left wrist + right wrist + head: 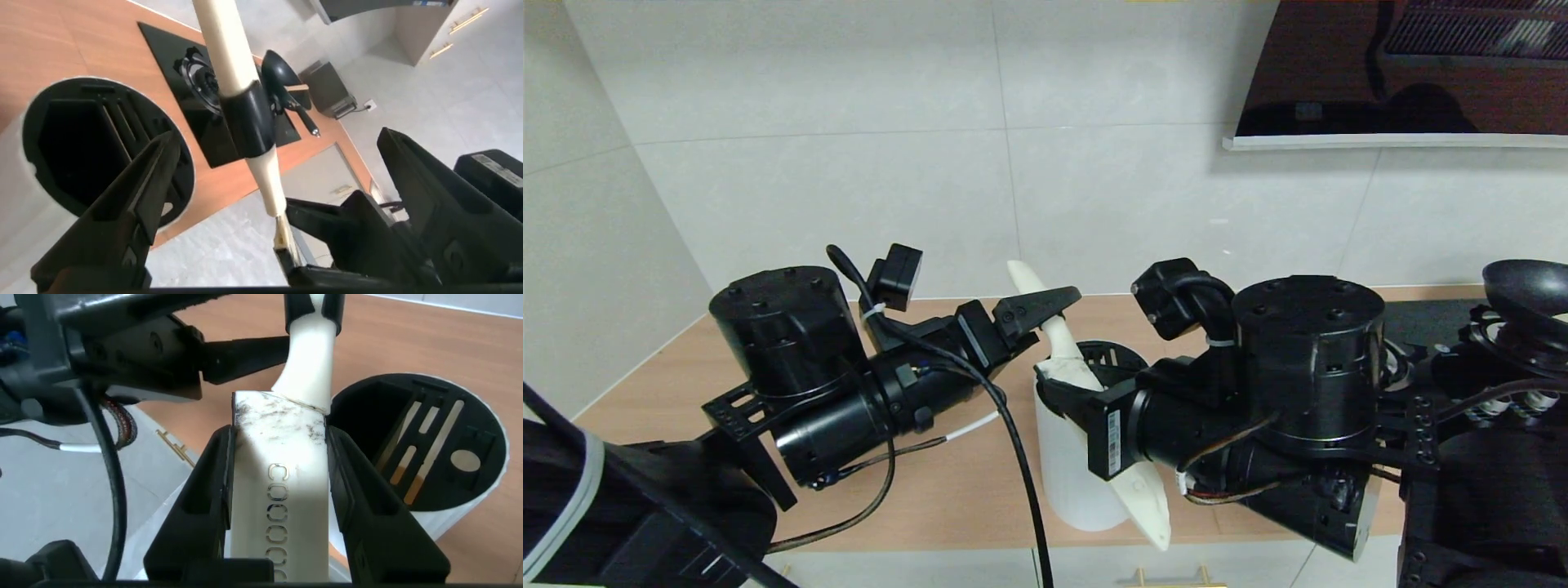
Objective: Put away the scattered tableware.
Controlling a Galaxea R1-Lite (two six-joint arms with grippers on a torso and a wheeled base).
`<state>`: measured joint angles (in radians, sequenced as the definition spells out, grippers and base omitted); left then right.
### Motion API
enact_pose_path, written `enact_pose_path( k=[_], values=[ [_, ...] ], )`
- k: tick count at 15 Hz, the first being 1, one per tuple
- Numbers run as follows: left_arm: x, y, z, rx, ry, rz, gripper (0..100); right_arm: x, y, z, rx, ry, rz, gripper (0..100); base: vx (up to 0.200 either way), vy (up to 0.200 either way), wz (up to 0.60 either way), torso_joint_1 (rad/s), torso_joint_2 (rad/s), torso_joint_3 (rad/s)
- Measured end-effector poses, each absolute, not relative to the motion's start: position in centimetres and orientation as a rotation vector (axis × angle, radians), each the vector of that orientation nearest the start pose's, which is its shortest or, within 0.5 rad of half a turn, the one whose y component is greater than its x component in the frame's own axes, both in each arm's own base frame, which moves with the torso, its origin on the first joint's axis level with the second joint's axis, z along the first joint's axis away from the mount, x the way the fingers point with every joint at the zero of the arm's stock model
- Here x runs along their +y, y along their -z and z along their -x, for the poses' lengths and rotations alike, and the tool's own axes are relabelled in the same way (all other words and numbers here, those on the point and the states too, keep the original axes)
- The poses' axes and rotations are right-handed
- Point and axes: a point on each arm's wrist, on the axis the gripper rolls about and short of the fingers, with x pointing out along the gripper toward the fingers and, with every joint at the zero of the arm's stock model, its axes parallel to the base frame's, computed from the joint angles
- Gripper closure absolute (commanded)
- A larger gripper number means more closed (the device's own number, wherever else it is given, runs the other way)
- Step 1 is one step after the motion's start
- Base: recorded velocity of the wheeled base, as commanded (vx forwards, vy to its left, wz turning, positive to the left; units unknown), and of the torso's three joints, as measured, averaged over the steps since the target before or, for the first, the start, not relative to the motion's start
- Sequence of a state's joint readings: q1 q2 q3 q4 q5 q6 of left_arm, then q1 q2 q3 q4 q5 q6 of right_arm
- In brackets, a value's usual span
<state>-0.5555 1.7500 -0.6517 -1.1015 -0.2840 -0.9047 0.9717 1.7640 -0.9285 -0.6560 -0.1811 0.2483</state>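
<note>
Knife [1058,335], white and dimpled, sits over the white utensil holder [1070,482] with its long axis tilted: handle up toward the tiled wall [849,163], blade down toward the desk's near edge. My right end effector [1078,396] is clamped on the blade. The left end effector [1021,322] is open, fingers either side of the handle. A black hob [1429,314] lies to the right on the wooden desk [947,482].

Head view looks down over counter [956,490]; close wrist views share the holder [1070,478].
</note>
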Motion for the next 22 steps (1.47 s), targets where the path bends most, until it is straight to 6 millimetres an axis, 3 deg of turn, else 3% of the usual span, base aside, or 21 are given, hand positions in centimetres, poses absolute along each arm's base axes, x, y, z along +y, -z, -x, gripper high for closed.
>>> enact_pose_path(
  k=[15, 16, 22],
  values=[
    [-16.63, -17.21, -25.68, 0.375, 0.765, 0.851, 100, 27.27, -19.66, -18.79, 0.254, -0.770, -0.132, 100, 0.000, 0.000, 0.00, 0.000, 0.00, 0.000],
    [-16.62, -17.21, -25.69, 0.375, 0.765, 0.851, 100, 27.27, -19.65, -18.81, 0.254, -0.769, -0.132, 0, 0.000, 0.000, 0.00, 0.000, 0.00, 0.000],
    [-16.59, -17.30, -25.61, 0.373, 0.767, 0.851, 100, 27.18, -19.79, -18.85, 0.249, -0.766, -0.135, 0, 0.000, 0.000, 0.00, 0.000, 0.00, 0.000]
  ],
)
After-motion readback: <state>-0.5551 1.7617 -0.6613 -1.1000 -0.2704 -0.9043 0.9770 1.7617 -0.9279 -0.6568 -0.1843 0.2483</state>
